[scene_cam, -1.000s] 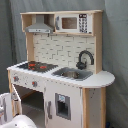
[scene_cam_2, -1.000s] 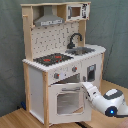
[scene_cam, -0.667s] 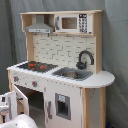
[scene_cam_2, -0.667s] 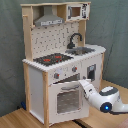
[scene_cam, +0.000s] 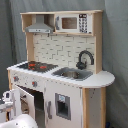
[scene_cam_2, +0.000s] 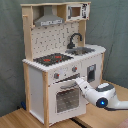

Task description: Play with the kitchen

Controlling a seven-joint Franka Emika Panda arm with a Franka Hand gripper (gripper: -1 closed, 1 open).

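The toy kitchen (scene_cam: 60, 75) (scene_cam_2: 60, 60) of pale wood and white panels stands upright in both exterior views. It has a black-red hob (scene_cam: 36, 65) (scene_cam_2: 52, 59), a grey hood (scene_cam: 40, 27), a black tap (scene_cam: 85, 57) (scene_cam_2: 75, 39) and a sink (scene_cam: 72, 74). My gripper (scene_cam_2: 79, 82) is at the upper right corner of the windowed oven door (scene_cam_2: 65, 97), by its handle. In the first exterior view the oven door (scene_cam: 19, 102) stands ajar, with a dark gap beside it and white arm parts (scene_cam: 7, 97) close by.
A grey curtain (scene_cam_2: 10, 50) hangs behind the kitchen. The kitchen stands on a wooden table (scene_cam_2: 20, 119). A toy microwave (scene_cam: 72, 22) sits on the top shelf. A narrow cupboard door (scene_cam: 62, 106) is next to the oven.
In the second exterior view my arm has moved left and up from the oven door's right edge to its top corner. The kitchen itself has not shifted.
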